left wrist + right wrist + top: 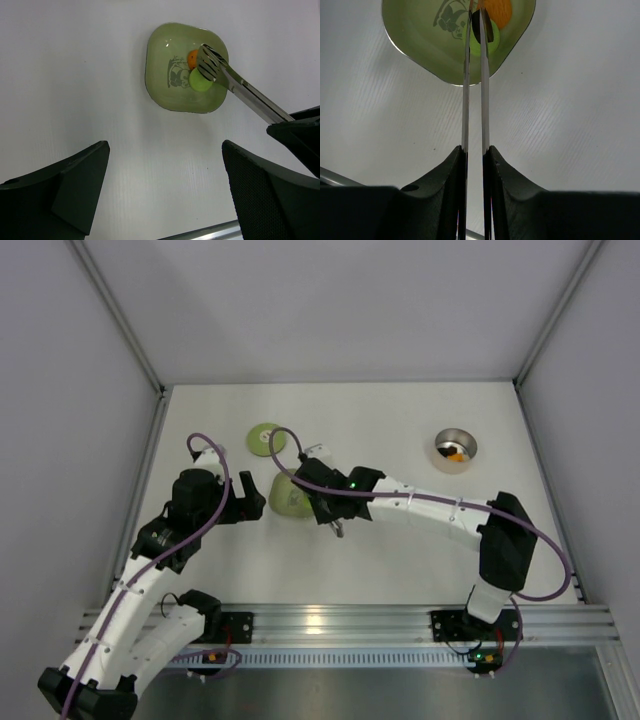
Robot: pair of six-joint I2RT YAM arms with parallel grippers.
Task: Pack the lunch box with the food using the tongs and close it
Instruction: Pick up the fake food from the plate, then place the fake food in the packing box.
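- Pinching the tongs (466,100) in the right tool (475,152), tips against a green food piece (200,80) on the plate (162,95).
- Holding the left tool (164,155) spread, empty, above the surface (75,75).

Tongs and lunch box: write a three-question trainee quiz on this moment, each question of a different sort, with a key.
1. True or false: the right gripper is shut on the tongs.
2. What does the lunch box hold? A) nothing B) a few food pieces C) the tongs
3. Fill in: the tongs' tips are over the ____.

Key: 1 true; 2 B; 3 plate.
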